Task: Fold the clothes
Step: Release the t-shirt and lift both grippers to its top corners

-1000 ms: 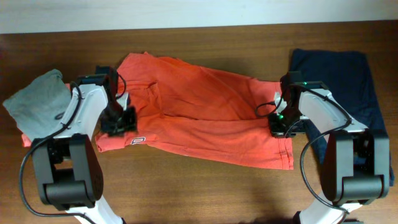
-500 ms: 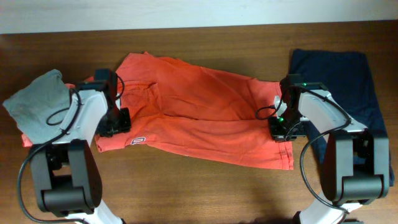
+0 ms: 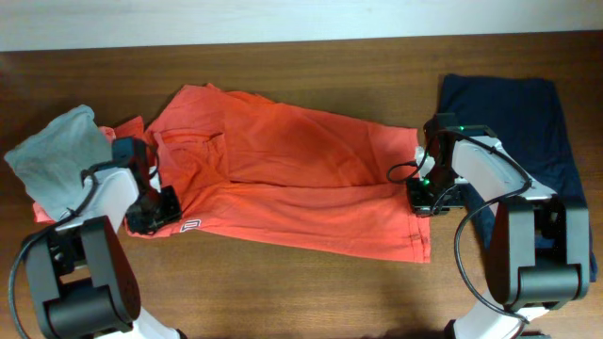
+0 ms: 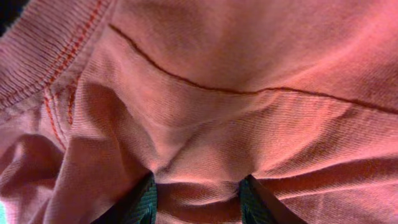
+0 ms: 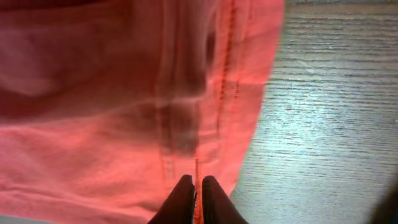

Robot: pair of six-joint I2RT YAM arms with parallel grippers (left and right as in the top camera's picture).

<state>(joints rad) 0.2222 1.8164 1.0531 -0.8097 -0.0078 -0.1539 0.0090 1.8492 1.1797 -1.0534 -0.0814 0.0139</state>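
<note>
The clothes are a red-orange T-shirt [image 3: 292, 179] stretched across the table's middle and a plain navy garment [image 3: 513, 122] lying flat at the right. My left gripper [image 3: 155, 209] is at the shirt's left end, beside a small white logo [image 3: 191, 225]. In the left wrist view its fingers [image 4: 144, 200] stand apart with a thick bunch of the shirt [image 4: 236, 62] between them, so the left gripper [image 4: 198, 186] is part open. My right gripper [image 3: 424, 196] pinches the shirt's right hem. In the right wrist view the right gripper [image 5: 198, 183] has the stitched edge [image 5: 224, 87] squeezed in it.
A crumpled light-grey shirt [image 3: 57, 155] lies at the far left on top of an orange-red piece [image 3: 41, 213]. The wooden table [image 3: 301, 282] shows along the front and behind the shirt. The table's back edge runs under a pale wall [image 3: 283, 19].
My left gripper has moved left and toward the front with its open fingers pressing on the shirt's end, drawing the shirt leftward and flatter. The right gripper has stayed almost where it was, still shut on the hem.
</note>
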